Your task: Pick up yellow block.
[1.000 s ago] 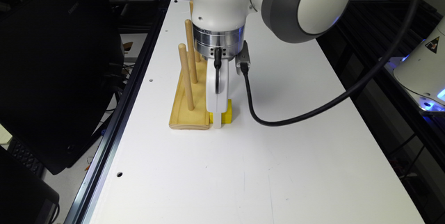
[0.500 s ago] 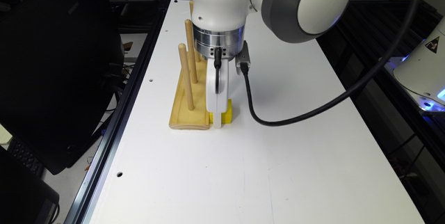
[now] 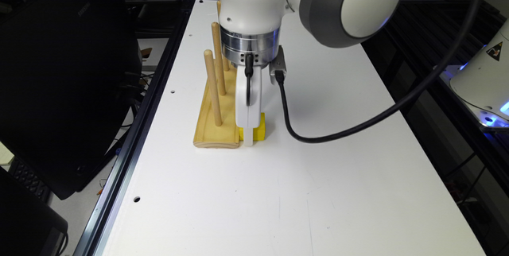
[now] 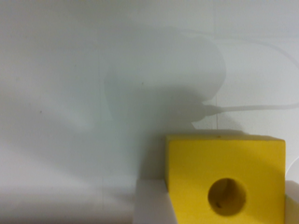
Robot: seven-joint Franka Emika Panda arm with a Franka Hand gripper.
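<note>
Where the wooden base (image 3: 216, 128) with its three upright pegs (image 3: 212, 87) ends, the gripper (image 3: 248, 138) stands low over the one yellow block (image 3: 259, 130) on the white table (image 3: 318, 188). From the wrist, the block's round hole (image 4: 227, 196) shows, with pale fingers (image 4: 152, 205) at either side; whether they clamp it I cannot tell.

the counter (image 3: 338, 176) has a smooth, matt white top with a faint sheen, edged by a dark metal rail (image 3: 131, 160). the yellow block (image 4: 224, 186) looks like matt painted wood or plastic, evenly coloured and smooth, while the wooden base (image 3: 214, 128) and its pegs (image 3: 212, 89) are pale bare wood with a light satin finish. the arm (image 3: 254, 1) wears glossy white plastic shells with a grey joint cover and a brushed metal ring (image 3: 249, 47), and a black rubbery cable (image 3: 358, 125) loops beside it.
</note>
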